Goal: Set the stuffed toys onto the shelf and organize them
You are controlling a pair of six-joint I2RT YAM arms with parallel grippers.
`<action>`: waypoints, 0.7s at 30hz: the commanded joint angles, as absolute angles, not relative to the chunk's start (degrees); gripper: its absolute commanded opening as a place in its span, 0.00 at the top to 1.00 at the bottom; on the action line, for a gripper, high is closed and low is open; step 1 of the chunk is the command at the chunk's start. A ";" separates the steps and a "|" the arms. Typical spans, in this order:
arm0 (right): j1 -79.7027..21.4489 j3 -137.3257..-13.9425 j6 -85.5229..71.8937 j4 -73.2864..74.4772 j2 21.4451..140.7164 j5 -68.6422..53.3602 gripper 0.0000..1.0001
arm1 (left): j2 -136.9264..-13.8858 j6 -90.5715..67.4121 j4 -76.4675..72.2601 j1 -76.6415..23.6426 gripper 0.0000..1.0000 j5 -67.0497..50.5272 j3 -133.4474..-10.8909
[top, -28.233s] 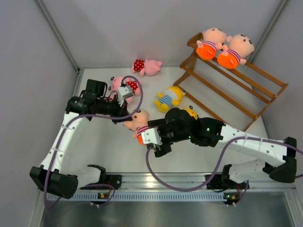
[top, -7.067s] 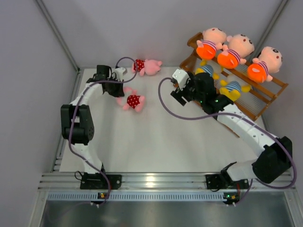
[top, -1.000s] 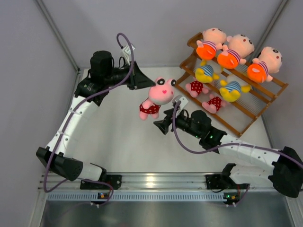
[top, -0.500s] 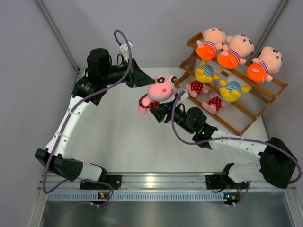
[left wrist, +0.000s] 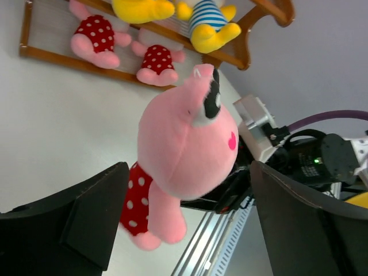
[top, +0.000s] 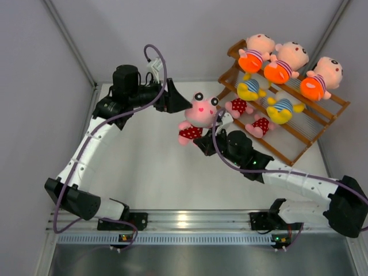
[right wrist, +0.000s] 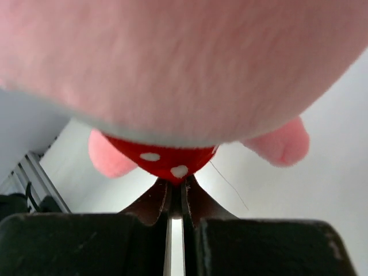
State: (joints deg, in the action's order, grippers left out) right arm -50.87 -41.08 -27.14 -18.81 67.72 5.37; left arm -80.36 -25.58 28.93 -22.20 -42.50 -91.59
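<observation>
A pink stuffed toy (top: pixel 199 112) in a red polka-dot dress hangs in the air left of the shelf (top: pixel 339 103). My right gripper (top: pixel 202 141) is below it, shut on the hem of the red dress (right wrist: pixel 167 158), the fingertips (right wrist: pixel 161 192) pinched together. To either side of the toy's head (left wrist: pixel 187 144) stand the wide open jaws of my left gripper (top: pixel 183 103), not touching it. The shelf holds three peach-headed toys (top: pixel 284 60) on the top tier, two yellow ones (top: pixel 251 88) on the middle tier, and two pink ones (top: pixel 237 105) on the lowest tier.
Grey walls close in the white table (top: pixel 144 172) at the back and sides. A metal rail (top: pixel 190 221) with both arm bases runs along the near edge. The right arm's cable (top: pixel 214 155) loops beside the hanging toy.
My left gripper has opened and let go of the pink toy. My right gripper has shut on its dress, and the toy has shifted slightly right and down.
</observation>
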 commanded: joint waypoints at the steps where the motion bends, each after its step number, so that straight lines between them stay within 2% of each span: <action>1: -50.36 -44.30 -28.56 -2.58 61.89 6.15 1.00 | -78.22 -18.30 30.92 -22.06 0.06 -35.79 -91.41; 2: -50.27 -44.30 -28.74 -0.20 61.27 6.07 1.00 | -78.22 -15.41 31.63 -22.06 0.02 -33.68 -90.88; 3: -50.10 -44.47 -29.00 7.66 60.65 5.98 1.00 | -78.05 -14.08 32.34 -22.06 0.02 -31.75 -90.44; 7: -48.34 -43.95 -30.14 23.08 58.80 4.13 1.00 | -76.47 -8.53 33.92 -21.97 0.02 -22.96 -87.46; 14: -37.03 -42.89 -30.24 43.66 54.85 -2.02 1.00 | -73.39 -0.53 33.84 -22.06 0.02 -21.80 -82.01; 21: -27.69 -46.23 -30.05 57.65 52.30 1.23 1.00 | -70.58 5.44 33.84 -22.06 0.02 -24.69 -79.02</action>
State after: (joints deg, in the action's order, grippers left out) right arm -29.61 -42.19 -29.65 48.47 53.74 0.27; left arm -73.32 1.17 34.70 -22.13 -23.16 -79.72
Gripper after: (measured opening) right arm 0.028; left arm 0.984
